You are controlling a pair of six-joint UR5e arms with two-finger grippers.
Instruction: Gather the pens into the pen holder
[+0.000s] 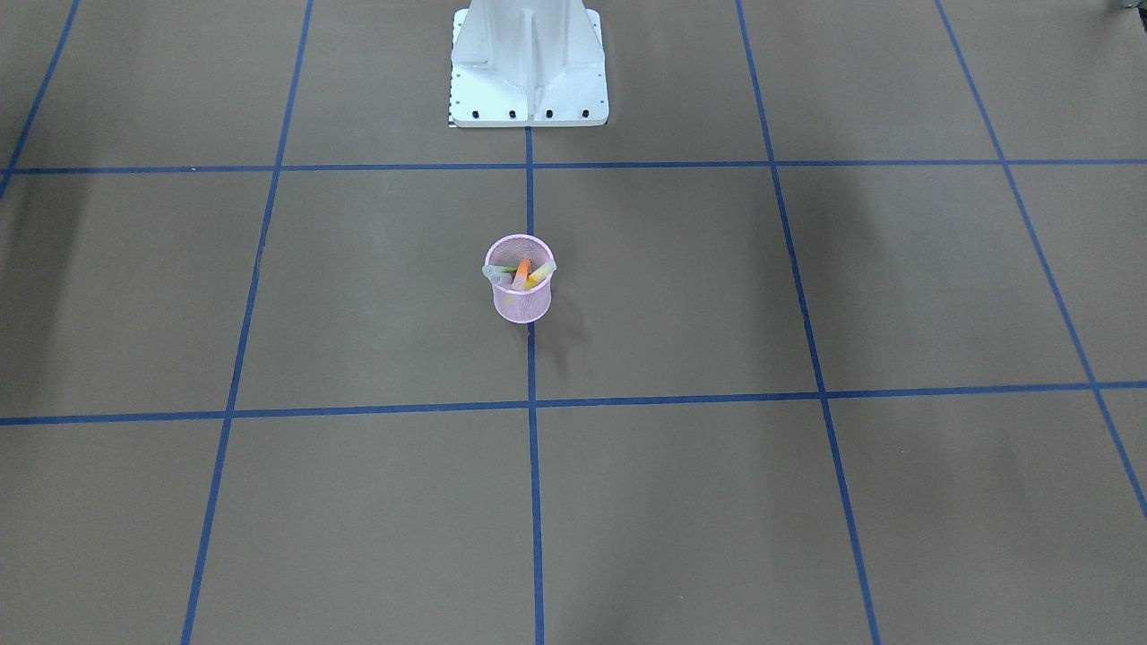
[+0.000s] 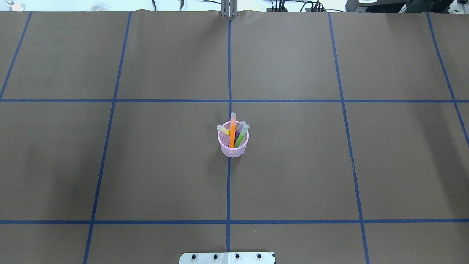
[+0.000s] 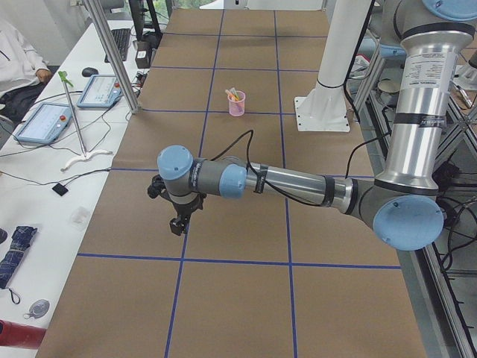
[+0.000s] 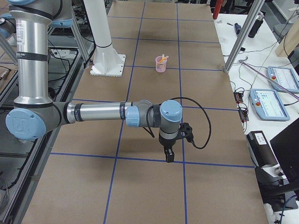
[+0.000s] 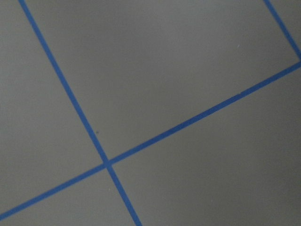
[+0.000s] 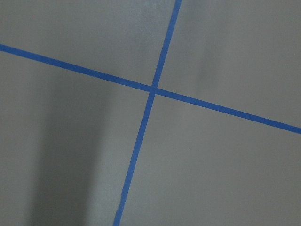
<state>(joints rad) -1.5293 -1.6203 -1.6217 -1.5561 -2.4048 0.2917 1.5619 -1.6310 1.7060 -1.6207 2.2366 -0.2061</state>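
The pink mesh pen holder (image 2: 233,150) stands upright at the table's middle on a blue tape line; it also shows in the front view (image 1: 520,303). The orange pen (image 2: 232,134), green pen (image 2: 240,137), yellow pen (image 2: 223,129) and purple pen (image 2: 238,132) all stand in it, caps up. My left gripper (image 3: 177,224) hangs over the table far off at the robot's left end. My right gripper (image 4: 169,156) hangs far off at the right end. Both show only in the side views, so I cannot tell if they are open or shut. The wrist views show only bare table and tape.
The robot's white base (image 1: 529,72) stands behind the holder. Blue tape lines (image 2: 229,190) grid the brown table. A side desk with tablets (image 3: 46,119), a metal post (image 3: 112,52) and a seated person (image 3: 19,60) lie beyond the far edge.
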